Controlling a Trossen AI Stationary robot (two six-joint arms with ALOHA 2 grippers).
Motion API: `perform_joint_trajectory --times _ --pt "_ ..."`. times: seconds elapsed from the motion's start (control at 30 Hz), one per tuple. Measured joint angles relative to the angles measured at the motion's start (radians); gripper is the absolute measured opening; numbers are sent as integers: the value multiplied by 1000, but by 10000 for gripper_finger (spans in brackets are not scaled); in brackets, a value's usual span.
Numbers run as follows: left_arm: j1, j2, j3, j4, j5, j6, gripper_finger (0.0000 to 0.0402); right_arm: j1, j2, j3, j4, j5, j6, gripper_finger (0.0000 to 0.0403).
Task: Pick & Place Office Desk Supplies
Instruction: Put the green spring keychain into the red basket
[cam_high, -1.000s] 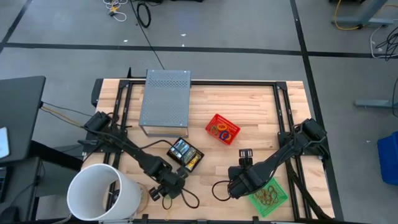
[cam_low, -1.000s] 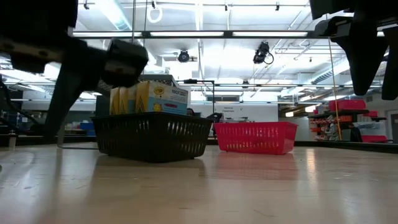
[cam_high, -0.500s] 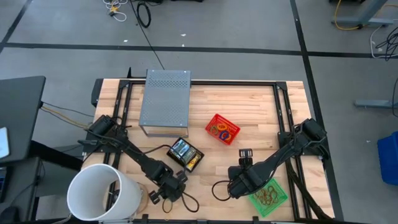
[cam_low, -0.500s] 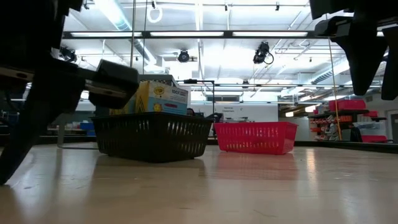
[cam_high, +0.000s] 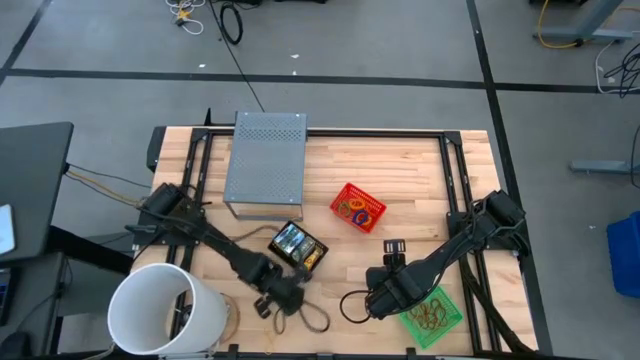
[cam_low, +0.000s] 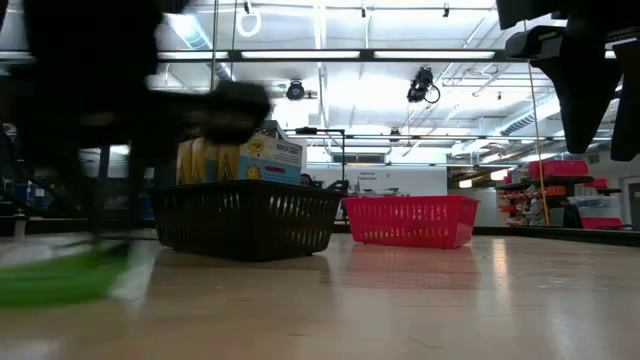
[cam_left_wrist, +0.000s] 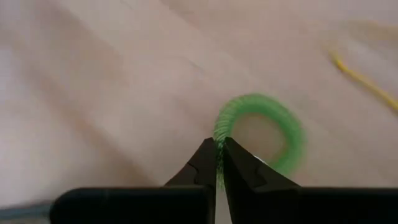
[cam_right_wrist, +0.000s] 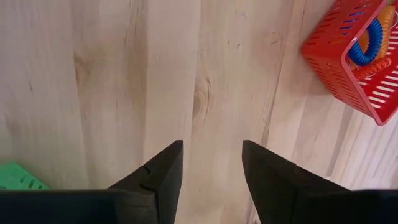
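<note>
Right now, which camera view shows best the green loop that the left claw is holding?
The left wrist view shows it best: the green loop is pinched between the shut tips of the left claw above the wood. The low view gives only a green blur at the table's left. The high and right wrist views do not show it.

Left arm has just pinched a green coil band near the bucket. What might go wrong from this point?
1. The left gripper is shut on only one thin edge of the green band, so the band may slip out or stretch and snap free when lifted.
2. The white bucket stands right beside that arm, so a wide swing might bump it.
</note>
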Motion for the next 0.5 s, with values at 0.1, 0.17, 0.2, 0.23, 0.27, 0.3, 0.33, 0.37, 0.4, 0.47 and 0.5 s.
perform_joint_trajectory --times 0.1,0.17,0.2,0.23,0.27,0.3,0.33,0.37,0.4,0.47,0.5 --pt "29 -47 1 90 4 -9 12 0 0 0 3 0 0 172" --pt "38 -65 -13 155 26 -2 12 0 0 0 5 0 0 172" --pt "44 -71 -23 184 49 2 12 0 0 0 7 -1 0 172" --pt "51 -75 -31 222 70 6 12 0 0 0 7 -1 0 172" --pt "58 -82 -38 266 95 6 11 2 0 0 8 -2 0 172" --pt "66 -90 -46 305 121 6 11 3 0 0 10 -6 0 172" --pt "76 -95 -52 342 142 6 11 5 0 0 11 -9 0 172" --pt "85 -95 -57 373 156 6 11 9 0 0 12 -11 0 172" --pt "95 -95 -65 400 165 6 11 14 0 0 13 -15 0 172" --pt "118 -93 -80 437 178 10 11 25 0 0 14 -19 1 172" --pt "133 -93 -89 479 193 16 11 31 0 0 14 -19 6 172"
